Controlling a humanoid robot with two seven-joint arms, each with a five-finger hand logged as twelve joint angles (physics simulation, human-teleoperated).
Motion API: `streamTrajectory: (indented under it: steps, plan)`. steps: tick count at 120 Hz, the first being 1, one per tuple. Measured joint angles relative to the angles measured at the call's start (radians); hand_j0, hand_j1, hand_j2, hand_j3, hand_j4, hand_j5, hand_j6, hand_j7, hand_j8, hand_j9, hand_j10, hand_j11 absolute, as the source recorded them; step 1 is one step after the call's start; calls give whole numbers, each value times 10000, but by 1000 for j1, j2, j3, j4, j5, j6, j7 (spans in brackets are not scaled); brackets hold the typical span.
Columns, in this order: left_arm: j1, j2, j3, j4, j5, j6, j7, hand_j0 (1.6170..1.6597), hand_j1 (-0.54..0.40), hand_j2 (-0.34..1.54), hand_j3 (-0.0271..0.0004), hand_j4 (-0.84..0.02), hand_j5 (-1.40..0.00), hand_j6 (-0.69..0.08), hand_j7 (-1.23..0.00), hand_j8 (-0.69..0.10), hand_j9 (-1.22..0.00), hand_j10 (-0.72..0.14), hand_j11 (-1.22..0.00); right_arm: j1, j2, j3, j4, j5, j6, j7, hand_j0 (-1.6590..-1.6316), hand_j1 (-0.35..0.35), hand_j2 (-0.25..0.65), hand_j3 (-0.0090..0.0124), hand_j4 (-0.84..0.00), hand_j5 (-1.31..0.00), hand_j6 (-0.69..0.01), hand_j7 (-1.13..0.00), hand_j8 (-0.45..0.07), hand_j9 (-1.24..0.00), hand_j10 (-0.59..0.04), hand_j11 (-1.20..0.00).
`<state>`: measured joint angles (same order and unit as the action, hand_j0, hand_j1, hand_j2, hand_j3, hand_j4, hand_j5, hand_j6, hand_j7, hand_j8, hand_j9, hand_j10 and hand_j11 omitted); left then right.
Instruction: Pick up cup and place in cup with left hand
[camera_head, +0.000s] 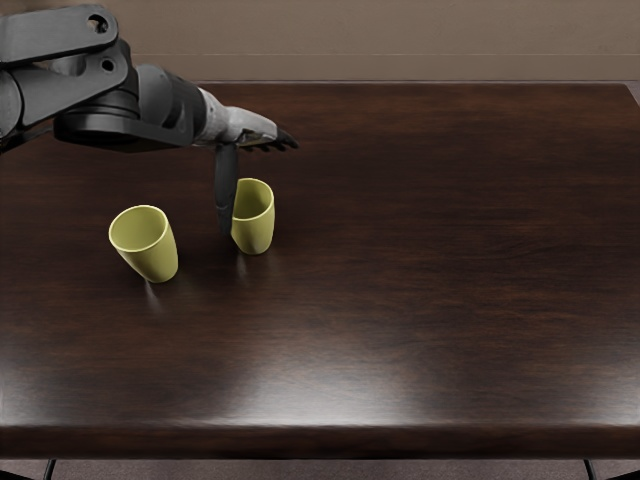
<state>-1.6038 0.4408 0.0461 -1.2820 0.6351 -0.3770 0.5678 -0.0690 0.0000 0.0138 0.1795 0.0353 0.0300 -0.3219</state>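
Note:
My left hand is above and behind the right-hand yellow cup, its fingers stretched out to the right and its thumb pointing down. The thumb overlaps that cup's left edge in the view; whether it touches cannot be told. The hand is open and holds nothing. This cup stands upright on the table. A second yellow cup stands apart to its left, nearer the front, its mouth facing up. My right hand is out of view.
The dark wooden table spans the picture, with its front edge near the bottom and a brown wall behind it. The left forearm reaches in over the table's back left part.

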Motion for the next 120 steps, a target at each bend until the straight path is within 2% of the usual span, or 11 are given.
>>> streamTrajectory:
  steps: [68,120]
  plan:
    - [45,-17,60,1,39,92,1,16581,3142,66,0,-316,-387,-324,-386,-321,-385,-312,-384,0,0,0,0,0,0,0,-16581,-3490,0,0,-1,0,-2,0,-1,0,-1,0]
    - [74,-48,69,11,61,156,-4,16581,1885,278,0,-1365,-1750,-1373,-1749,-1370,-1748,-1361,-1747,0,0,0,0,0,0,0,-16581,-3490,0,0,-1,0,-1,0,-1,0,0,0]
